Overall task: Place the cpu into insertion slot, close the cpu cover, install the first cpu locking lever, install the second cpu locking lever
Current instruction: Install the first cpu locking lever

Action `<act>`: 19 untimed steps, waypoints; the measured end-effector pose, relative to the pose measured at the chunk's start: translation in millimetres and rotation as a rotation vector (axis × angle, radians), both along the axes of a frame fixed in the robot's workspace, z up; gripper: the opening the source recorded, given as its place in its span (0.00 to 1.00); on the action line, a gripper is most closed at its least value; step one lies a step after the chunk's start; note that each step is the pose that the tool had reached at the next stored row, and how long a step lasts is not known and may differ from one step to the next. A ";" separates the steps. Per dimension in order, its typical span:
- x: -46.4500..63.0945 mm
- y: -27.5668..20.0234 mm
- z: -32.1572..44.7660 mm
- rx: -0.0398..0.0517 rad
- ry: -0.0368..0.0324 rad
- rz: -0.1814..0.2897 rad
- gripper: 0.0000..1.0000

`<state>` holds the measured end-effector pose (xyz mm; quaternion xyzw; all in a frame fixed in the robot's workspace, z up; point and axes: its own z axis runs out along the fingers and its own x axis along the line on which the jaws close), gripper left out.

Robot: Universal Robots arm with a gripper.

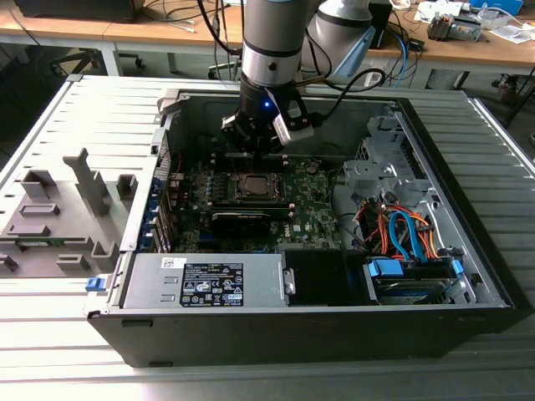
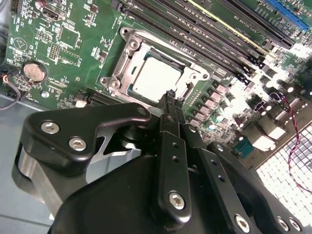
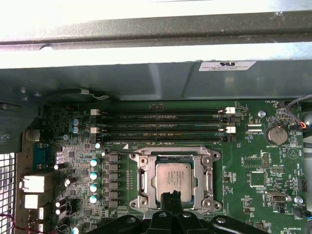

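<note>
Inside the open computer case (image 1: 468,276), the cpu (image 3: 174,178) sits seated under the closed cpu cover (image 3: 144,185), narrow empty claw (image 2: 170,95) hovering above.

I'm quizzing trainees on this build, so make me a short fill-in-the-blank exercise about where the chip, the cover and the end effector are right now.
1. The cpu lies in the socket on the green ____.
2. The cpu cover lies ____ around the chip, its window showing the metal top.
3. The end effector has its fingertips together just at the socket's ____.

Missing words: motherboard; closed; edge
</note>
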<state>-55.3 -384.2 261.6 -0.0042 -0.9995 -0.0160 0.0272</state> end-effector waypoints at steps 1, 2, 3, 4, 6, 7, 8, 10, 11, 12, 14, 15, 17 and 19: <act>0.0 0.0 0.7 0.0001 0.0000 0.000 0.11; 0.0 0.0 1.4 0.0001 -0.0001 0.000 0.11; 0.0 0.0 2.1 0.0001 -0.0001 0.000 0.11; 0.0 0.0 2.6 0.0001 0.0000 0.000 0.11; 0.0 0.0 3.4 0.0001 -0.0001 0.000 0.11; 0.0 0.0 6.5 0.0000 0.0000 0.000 0.11; 0.0 0.0 8.2 0.0000 -0.0001 0.000 0.11; 0.0 0.0 13.2 -0.0001 0.0000 0.000 0.11; 0.0 0.0 14.2 0.0000 0.0000 0.000 0.11; 0.0 0.0 14.8 0.0000 0.0000 0.000 0.11; 0.0 0.0 15.8 0.0001 0.0000 0.000 0.11; 0.0 0.0 16.3 0.0001 -0.0001 0.000 0.11; 0.0 0.0 17.3 0.0001 -0.0001 0.000 0.11; 0.0 0.0 18.4 0.0000 0.0000 0.000 0.11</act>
